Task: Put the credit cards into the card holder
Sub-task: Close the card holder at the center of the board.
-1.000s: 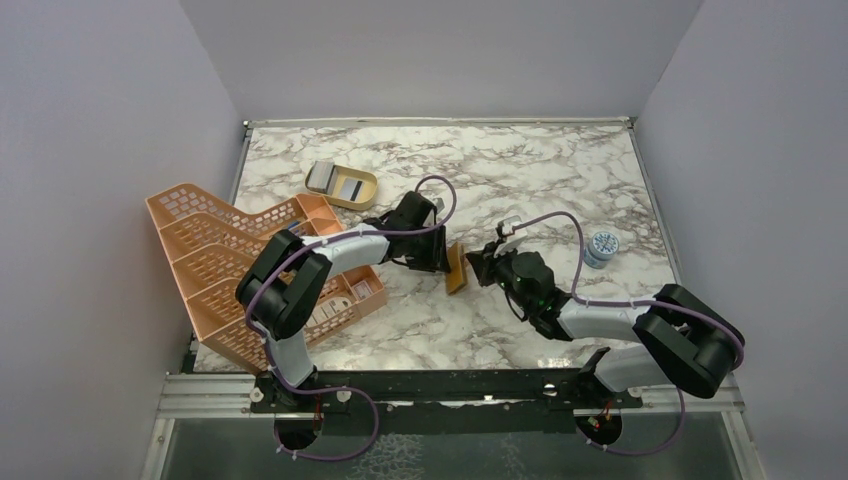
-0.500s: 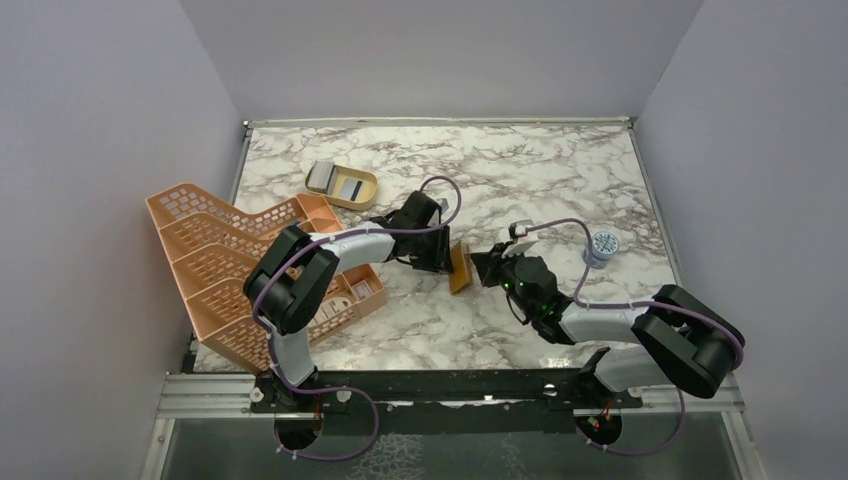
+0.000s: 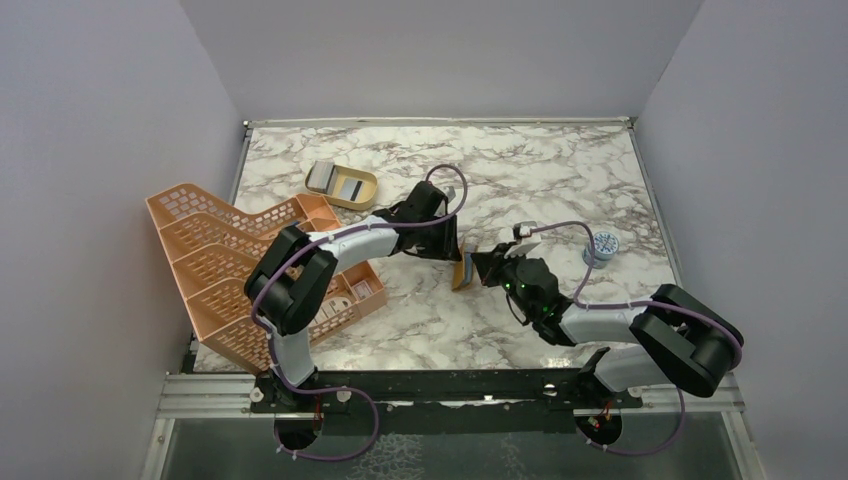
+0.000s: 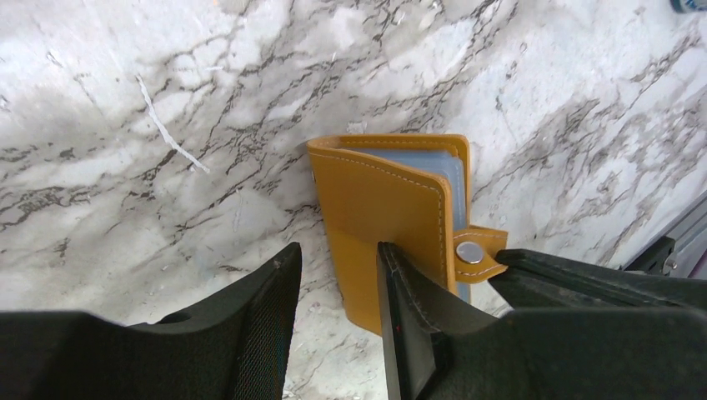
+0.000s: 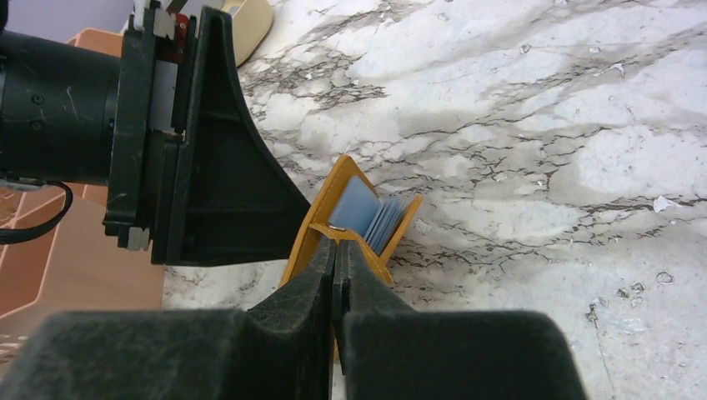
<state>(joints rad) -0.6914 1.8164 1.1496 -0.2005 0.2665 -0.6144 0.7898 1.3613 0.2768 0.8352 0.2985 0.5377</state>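
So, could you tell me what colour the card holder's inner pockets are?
The card holder pockets are pale grey-blue, clearest in the right wrist view.

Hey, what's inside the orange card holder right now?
Pale grey-blue pockets fan out inside the card holder. Their depths are hidden, so any card inside cannot be seen.

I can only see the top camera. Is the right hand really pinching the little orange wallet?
Observer: Yes. The right hand is shut on the card holder's snap tab.
Operator: Is the wallet open?
Observer: Yes, it is spread apart, and pale grey-blue pockets show inside.
Operator: And the left hand?
Observer: The left hand is open, with one finger across the wallet's mustard outside.
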